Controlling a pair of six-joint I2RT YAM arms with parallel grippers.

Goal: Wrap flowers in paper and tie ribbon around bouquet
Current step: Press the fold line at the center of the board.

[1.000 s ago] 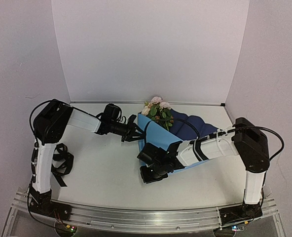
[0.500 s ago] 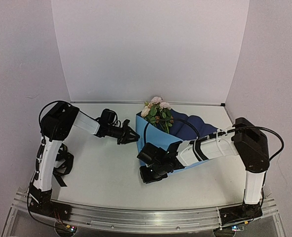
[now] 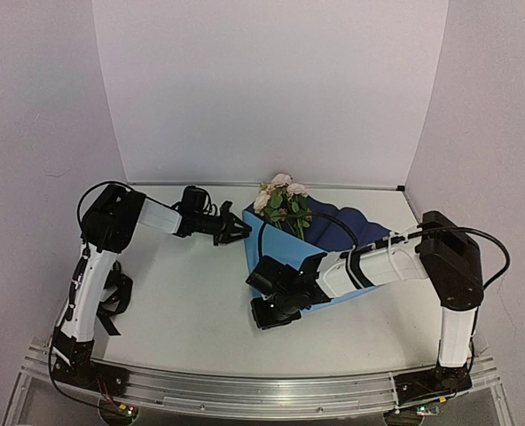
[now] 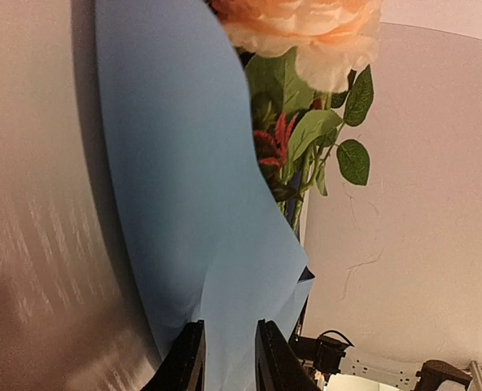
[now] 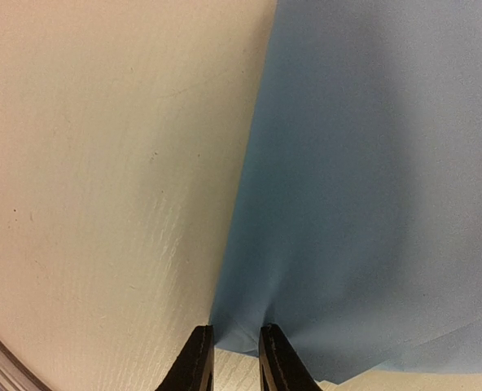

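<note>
Paper (image 3: 271,235) is laid toward the far right of the desk (image 3: 183,302). Its navy face is turned up where it lies flat, and its left portion is raised into a light blue flap, apparently so that a trough is formed for the stems. The right arm (image 3: 378,262) is stretched across the flat part, most likely so that the near end can be drawn over.

The flap is judged to be held up at two places. Its far left edge is pinched by the left tool (image 3: 241,231); in the wrist view the fingers are closed to a narrow slot with the blue sheet running between them. Its near corner is clenched by the right tool (image 3: 270,318), whose fingers are likewise drawn close on the corner just above the desk.

The flowers (image 3: 282,200) are lodged in the fold at the far end. Their heads project past the paper's upper edge, and their stems are hidden behind the flap. The ribbon (image 3: 113,297) is left in a loose heap beside the left arm (image 3: 90,284), well apart from the paper, its turn judged not yet come.

Open desk is offered left of the flap and on its near side. Less room is left behind the blooms toward the back wall (image 3: 271,89), and the sheet's right edge is near the side wall (image 3: 475,133).
</note>
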